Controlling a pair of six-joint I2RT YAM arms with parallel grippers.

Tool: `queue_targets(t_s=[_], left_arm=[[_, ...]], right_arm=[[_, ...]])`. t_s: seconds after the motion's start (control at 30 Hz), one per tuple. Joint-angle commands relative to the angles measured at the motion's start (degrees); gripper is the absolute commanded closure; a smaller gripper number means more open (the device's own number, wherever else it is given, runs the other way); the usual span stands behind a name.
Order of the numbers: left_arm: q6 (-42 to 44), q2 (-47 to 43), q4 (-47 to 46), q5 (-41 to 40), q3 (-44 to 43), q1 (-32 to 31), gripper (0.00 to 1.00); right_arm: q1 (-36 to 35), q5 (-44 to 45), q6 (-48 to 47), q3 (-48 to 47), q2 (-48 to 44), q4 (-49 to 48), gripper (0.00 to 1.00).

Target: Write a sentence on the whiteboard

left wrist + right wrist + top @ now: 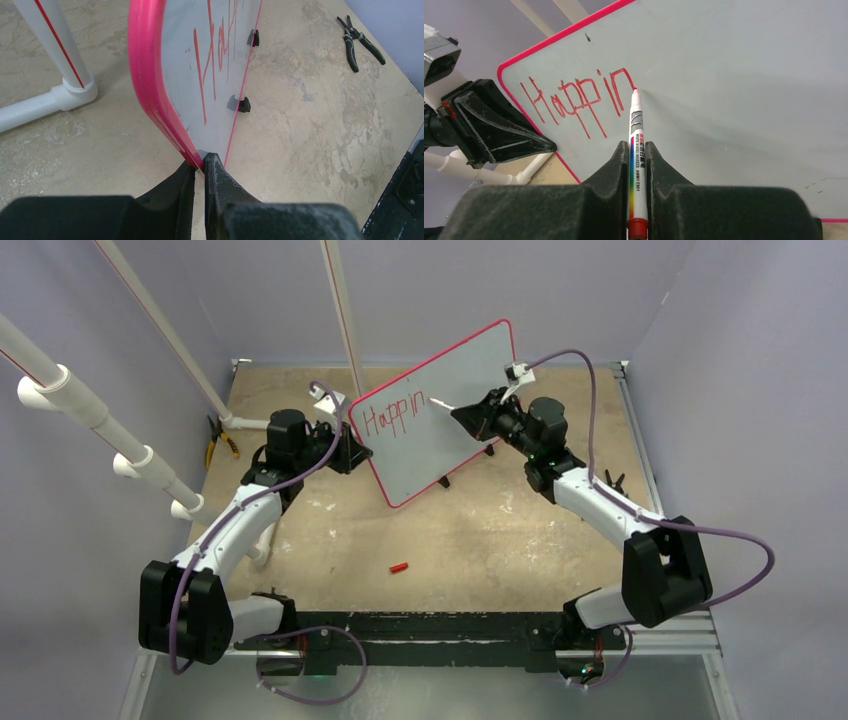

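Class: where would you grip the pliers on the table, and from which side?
Probably just behind the joint of the pliers, coming straight down from above: they lie flat on the table, and the handles splay apart further back.

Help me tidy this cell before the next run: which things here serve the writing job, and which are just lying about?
In use:
whiteboard, its edge clamped by the left end effector
marker, in the right end effector
lettering, "Happin" so far

Lying about:
pliers
small red piece, perhaps a cap
white pipes
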State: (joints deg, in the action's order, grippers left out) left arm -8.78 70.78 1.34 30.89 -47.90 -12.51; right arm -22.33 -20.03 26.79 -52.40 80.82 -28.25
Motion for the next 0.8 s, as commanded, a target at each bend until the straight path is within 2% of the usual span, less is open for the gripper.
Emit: queue_targets(t_s=[0.0,0.77], left_arm=[[2.01,-0.03,-1.48,-0.05,-0.99,-0.93,1.00],[1.99,0.59,-1.43,0.04,-1.16,-0.93,1.00]], right_arm=[[0.48,0.28,-0.82,-3.87,1.65,-1.89,1.00],[2.40,0.16,0.20,-5.30,4.09,-3.94,1.00]])
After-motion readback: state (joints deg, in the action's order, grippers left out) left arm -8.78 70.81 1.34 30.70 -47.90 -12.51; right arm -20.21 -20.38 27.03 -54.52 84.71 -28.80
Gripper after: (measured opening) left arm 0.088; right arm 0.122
